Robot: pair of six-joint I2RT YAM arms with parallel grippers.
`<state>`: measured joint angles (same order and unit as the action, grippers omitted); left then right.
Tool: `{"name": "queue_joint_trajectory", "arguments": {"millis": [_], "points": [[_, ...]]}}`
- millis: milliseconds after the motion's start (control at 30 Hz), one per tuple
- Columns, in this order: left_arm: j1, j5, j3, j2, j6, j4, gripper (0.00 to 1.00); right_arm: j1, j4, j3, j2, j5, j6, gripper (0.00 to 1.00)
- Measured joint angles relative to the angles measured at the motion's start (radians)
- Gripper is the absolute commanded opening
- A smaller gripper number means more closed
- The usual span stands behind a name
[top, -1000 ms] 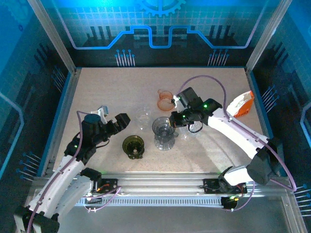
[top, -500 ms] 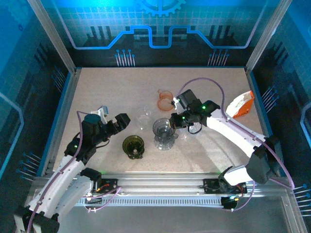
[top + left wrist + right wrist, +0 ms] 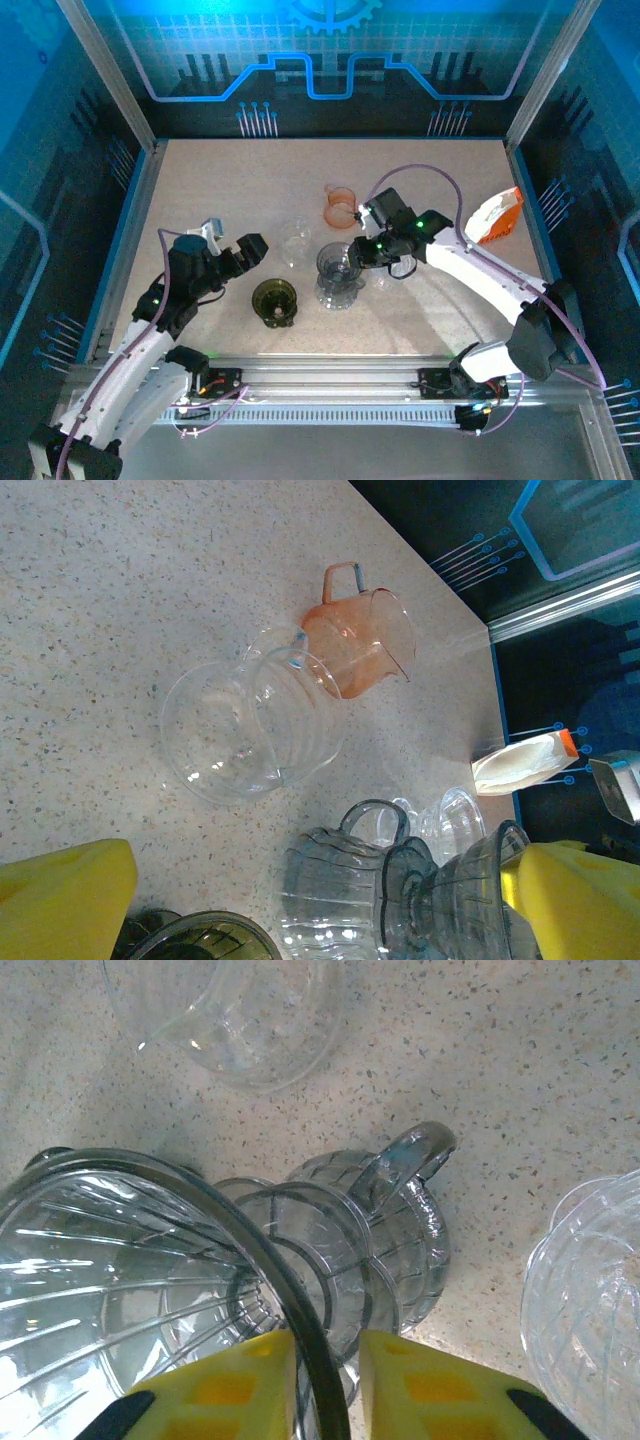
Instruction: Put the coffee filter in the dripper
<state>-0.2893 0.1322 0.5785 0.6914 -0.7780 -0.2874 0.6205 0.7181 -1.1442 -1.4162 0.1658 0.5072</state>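
A smoky grey dripper (image 3: pixel 337 261) stands on a grey ribbed glass server (image 3: pixel 338 292) at mid-table. My right gripper (image 3: pixel 353 254) straddles the dripper's right rim (image 3: pixel 300 1330). Its yellow fingers (image 3: pixel 225 1390) are slightly parted: one pad lies inside the cone and the other stands off outside, a small gap from the glass. My left gripper (image 3: pixel 246 250) hovers open to the left, with nothing between its fingers (image 3: pixel 60 900). A white and orange packet (image 3: pixel 495 215) lies at the right edge. I cannot tell whether it holds the coffee filter.
A dark olive dripper (image 3: pixel 273 300) sits near the front, left of the server. Behind the server are a clear glass dripper (image 3: pixel 295 243) and an orange one (image 3: pixel 342 207). Another clear glass piece (image 3: pixel 385 275) stands just right of the server, under my right wrist.
My right gripper's jaws have parted a little from the dripper's rim, and that wrist has shifted slightly. The left arm has not moved.
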Motion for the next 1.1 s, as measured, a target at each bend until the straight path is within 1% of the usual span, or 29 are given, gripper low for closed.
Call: {"name": "queue_joint_trajectory", "arguments": {"millis": [367, 933, 1100], "points": [[0.000, 0.000, -0.008, 0.000, 0.000, 0.000, 0.99, 0.002, -0.005, 0.008, 0.032, 0.001, 0.010, 0.27], [0.000, 0.000, -0.009, 0.000, 0.000, 0.000, 0.99, 0.025, 0.022, -0.018, 0.036, 0.019, 0.048, 0.26], [0.000, 0.000, -0.009, 0.000, 0.000, 0.000, 0.99, 0.034, 0.031, -0.024, 0.039, 0.018, 0.055, 0.29]]}}
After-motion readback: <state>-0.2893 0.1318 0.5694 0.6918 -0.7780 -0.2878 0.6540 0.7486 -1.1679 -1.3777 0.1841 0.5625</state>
